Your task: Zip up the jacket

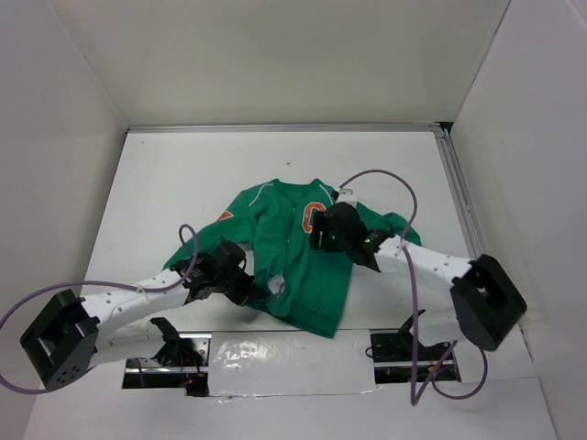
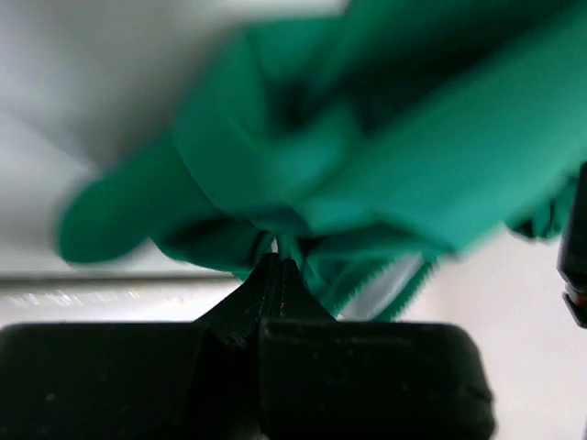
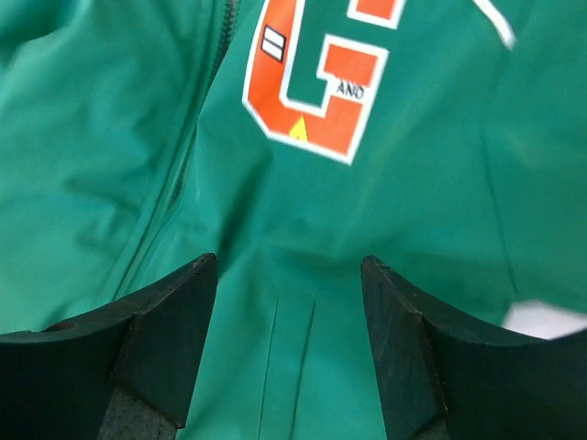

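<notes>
The small green fabric jacket [image 1: 303, 275], pinched by the left claw [image 2: 275, 273], could be bunched by the spread right claw [image 3: 289, 280].

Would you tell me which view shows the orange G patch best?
The right wrist view: the G patch is large and sharp. Top external shows it tiny; left wrist shows only blurred jacket fabric.

"AND" on jacket [image 3: 101, 147] "G" patch [image 3: 312, 124]

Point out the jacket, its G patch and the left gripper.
jacket [image 1: 293, 266], top external view, front panel below the chest.
G patch [image 3: 321, 128], right wrist view, lower orange stroke.
left gripper [image 2: 275, 266], left wrist view, between closed fingertips.
</notes>
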Motion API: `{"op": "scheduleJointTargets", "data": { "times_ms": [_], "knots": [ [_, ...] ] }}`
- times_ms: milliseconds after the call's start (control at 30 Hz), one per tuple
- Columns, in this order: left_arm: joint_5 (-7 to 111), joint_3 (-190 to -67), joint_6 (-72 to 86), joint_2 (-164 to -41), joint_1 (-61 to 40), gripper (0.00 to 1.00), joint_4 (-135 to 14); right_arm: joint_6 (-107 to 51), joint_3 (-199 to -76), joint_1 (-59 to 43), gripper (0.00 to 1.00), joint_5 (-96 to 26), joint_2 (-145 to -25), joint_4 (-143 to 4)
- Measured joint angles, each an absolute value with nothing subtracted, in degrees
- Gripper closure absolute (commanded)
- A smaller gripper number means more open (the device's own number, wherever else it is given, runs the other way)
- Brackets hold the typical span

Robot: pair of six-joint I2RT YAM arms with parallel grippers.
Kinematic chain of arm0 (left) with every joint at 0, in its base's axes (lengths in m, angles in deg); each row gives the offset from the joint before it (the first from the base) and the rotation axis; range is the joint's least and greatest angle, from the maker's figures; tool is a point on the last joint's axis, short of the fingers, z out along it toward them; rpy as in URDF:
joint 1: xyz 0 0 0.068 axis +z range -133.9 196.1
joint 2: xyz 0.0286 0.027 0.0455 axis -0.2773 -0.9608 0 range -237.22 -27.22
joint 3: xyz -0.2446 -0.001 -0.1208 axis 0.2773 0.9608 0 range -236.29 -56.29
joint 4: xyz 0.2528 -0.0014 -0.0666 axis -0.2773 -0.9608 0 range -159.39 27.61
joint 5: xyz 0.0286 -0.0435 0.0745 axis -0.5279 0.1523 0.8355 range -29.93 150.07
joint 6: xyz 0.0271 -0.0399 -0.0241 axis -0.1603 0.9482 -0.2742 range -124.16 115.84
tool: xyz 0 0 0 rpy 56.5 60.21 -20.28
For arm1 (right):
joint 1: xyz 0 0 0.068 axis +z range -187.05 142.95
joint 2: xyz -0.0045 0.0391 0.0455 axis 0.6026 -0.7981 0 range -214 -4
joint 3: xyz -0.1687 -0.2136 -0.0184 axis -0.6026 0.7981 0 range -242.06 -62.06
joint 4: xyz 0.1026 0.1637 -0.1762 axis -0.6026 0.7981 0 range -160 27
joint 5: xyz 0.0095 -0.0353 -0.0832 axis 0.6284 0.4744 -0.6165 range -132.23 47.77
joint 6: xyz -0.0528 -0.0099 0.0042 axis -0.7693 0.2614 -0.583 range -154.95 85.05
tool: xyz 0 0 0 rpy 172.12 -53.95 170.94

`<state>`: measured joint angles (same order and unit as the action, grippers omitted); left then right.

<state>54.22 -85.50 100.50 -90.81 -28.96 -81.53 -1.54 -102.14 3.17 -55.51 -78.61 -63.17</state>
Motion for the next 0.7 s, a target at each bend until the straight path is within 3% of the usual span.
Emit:
{"op": "scheduleJointTargets", "data": {
  "times_ms": [300, 700],
  "knots": [
    [53.83, -88.14, 91.45, -98.49, -19.17, 1.00, -81.46, 0.17, -114.20, -0.72, 0.35, -56.06, -96.89, -62.02],
    [50.22, -105.52, 68.79, -111.86, -2.25, 1.00, -73.81, 8.60, -115.75, -13.76, 0.36, -58.68, -101.65, -58.37]
  ]
}}
